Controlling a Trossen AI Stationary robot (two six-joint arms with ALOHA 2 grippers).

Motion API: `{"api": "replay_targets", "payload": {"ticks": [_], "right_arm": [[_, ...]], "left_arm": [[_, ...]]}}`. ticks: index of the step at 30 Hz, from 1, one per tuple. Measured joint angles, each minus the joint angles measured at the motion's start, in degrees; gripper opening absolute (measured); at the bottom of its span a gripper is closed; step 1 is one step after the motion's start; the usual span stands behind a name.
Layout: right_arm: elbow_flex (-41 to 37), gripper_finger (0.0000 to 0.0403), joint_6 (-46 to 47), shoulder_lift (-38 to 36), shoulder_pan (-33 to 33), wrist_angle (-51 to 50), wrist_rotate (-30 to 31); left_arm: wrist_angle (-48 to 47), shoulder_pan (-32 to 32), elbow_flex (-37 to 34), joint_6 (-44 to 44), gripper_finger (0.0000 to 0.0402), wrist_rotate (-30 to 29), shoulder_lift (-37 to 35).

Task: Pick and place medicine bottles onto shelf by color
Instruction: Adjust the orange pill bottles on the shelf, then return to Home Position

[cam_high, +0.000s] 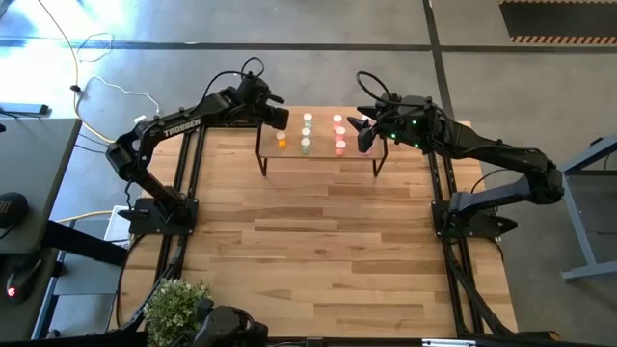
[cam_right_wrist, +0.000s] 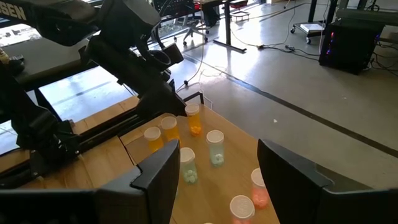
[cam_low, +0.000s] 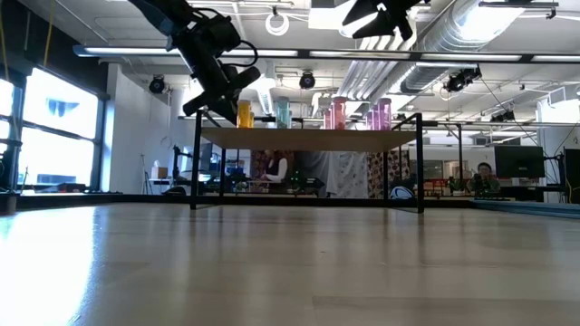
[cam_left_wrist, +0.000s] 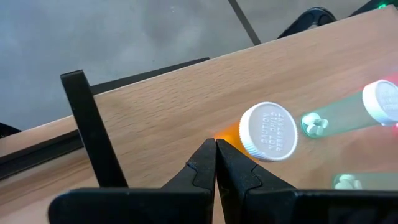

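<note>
Up top, left gripper [cam_left_wrist: 216,163] (closed) beside orange bottle [cam_left_wrist: 268,132], near shelf [cam_left_wrist: 161,112] edge.

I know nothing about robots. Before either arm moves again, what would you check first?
1. Left hand carries nothing: ok, its fingers are shut with nothing between them.
2. Left hand is apart from the orange bottle: cannot tell; the tips sit right beside it.
3. Right hand is free: ok, open above the shelf.
4. Bottles stand upright: ok in the low view.
5. Colours are grouped: ok, orange, then green bottles, then reddish bottles.
</note>
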Motion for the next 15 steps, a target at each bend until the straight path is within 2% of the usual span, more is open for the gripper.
{"api": "replay_targets", "payload": {"ticks": [5,15], "right_arm": [[0.00,0.0206,0.00,0.00,0.00,-0.81,0.00],[0.00,0.0206,0.00,0.00,-0.01,-0.93,0.02]], "left_arm": [[-0.23,0.33,0.00,1.06,0.0000,-0.09,-0.65],[-1.26,2.67,0.00,2.32,0.0000,-0.20,-8.02]]}}
